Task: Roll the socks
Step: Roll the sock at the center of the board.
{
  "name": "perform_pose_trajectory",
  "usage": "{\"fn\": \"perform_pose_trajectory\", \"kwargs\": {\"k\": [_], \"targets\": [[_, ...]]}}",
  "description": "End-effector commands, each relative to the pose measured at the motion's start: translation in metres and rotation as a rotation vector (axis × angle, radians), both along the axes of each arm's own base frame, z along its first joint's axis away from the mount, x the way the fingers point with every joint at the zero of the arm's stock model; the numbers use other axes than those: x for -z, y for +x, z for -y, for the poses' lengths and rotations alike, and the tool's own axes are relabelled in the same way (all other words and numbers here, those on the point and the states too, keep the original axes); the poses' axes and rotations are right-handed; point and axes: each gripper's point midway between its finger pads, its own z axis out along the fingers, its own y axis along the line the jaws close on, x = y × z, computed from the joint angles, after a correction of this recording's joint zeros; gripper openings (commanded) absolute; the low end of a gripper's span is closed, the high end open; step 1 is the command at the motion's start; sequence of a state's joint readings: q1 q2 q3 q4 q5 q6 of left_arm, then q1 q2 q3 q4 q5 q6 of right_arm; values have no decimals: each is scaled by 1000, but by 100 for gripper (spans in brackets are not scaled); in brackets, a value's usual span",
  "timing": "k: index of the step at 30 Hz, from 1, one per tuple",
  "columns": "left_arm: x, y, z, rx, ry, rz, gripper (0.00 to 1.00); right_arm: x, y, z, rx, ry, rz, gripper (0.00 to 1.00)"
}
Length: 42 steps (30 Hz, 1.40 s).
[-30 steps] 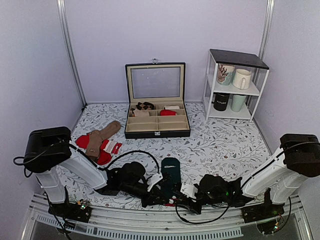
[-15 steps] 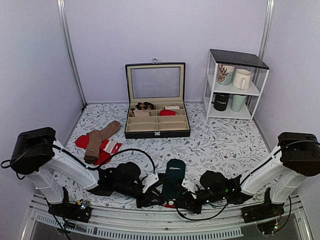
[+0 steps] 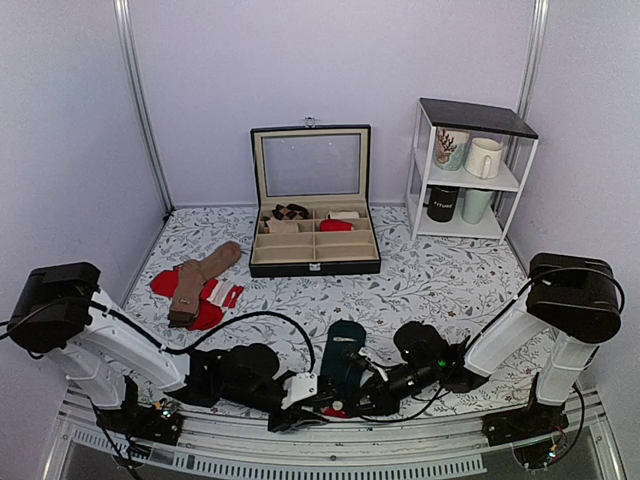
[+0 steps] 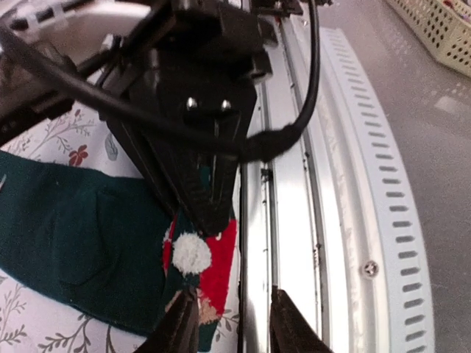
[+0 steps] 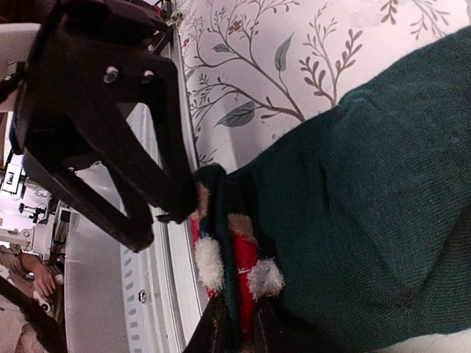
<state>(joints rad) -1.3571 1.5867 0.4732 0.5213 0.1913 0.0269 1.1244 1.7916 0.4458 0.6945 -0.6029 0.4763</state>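
Socks: the dark teal-green knitted socks [image 3: 346, 348] lie flat on the white leaf-print tablecloth [image 3: 450, 290], close to the near edge, between my two arms. Their near end carries a red patch and white pom-poms [image 4: 193, 254].
Right claw: my right gripper [image 5: 235, 329] is pinched onto that near end, a fold of teal and red knit caught between its fingers.
Left claw: my left gripper [image 4: 232, 327] has its fingers spread apart, holding nothing. The red end lies just beside one finger, and the grooved metal rail [image 4: 294, 220] shows through the gap. I cannot tell whether it touches the knit.
Meeting point: both claws face each other at the socks' near end.
Left of table: tan-brown socks [image 3: 195, 280] lie across red socks [image 3: 208, 315], well apart from my arms.
Back: a black compartment box [image 3: 315, 262] with its lid up.
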Motion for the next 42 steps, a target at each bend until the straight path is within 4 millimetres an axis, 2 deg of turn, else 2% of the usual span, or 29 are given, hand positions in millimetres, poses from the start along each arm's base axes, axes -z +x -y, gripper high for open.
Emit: {"fn": "perform_pose_trajectory", "kwargs": {"k": [1,7,10,12,15,16,17,20,22,27,30,33,35,37,39,42], "targets": [[14,0,4,-4,37,45,33,58,-22,48,16,-284,-160,12],[21,9,6,-54,55,85,40,59,-25,51,0,-297,-166,12],[15,10,6,-68,39,118,57,61,-26,53,-3,-303,-166,12],[6,9,4,-74,5,136,64,61,-26,54,1,-306,-164,12],[0,13,0,-101,-20,148,91,62,-25,54,1,-307,-163,12],[0,15,0,-112,-20,155,97,62,-25,54,2,-307,-163,12],[1,16,-1,-116,-14,160,99,63,-25,54,2,-308,-163,12],[5,16,-1,-112,-4,163,99,64,-26,54,-4,-310,-167,12],[10,14,1,-99,4,154,95,64,-26,54,-5,-310,-168,12],[24,11,4,-82,39,133,73,64,-26,55,-3,-314,-167,12],[24,9,5,-78,29,122,69,64,-26,56,-3,-316,-172,12],[25,10,4,-78,32,124,55,65,-26,57,-1,-321,-173,12],[25,10,4,-78,31,123,50,65,-26,57,-1,-321,-173,12],[24,10,4,-84,27,121,49,66,-27,57,-1,-323,-176,12],[19,12,5,-97,13,128,63,65,-26,57,0,-322,-176,12],[6,15,1,-114,-35,142,69,65,-26,57,1,-322,-178,12]]}}
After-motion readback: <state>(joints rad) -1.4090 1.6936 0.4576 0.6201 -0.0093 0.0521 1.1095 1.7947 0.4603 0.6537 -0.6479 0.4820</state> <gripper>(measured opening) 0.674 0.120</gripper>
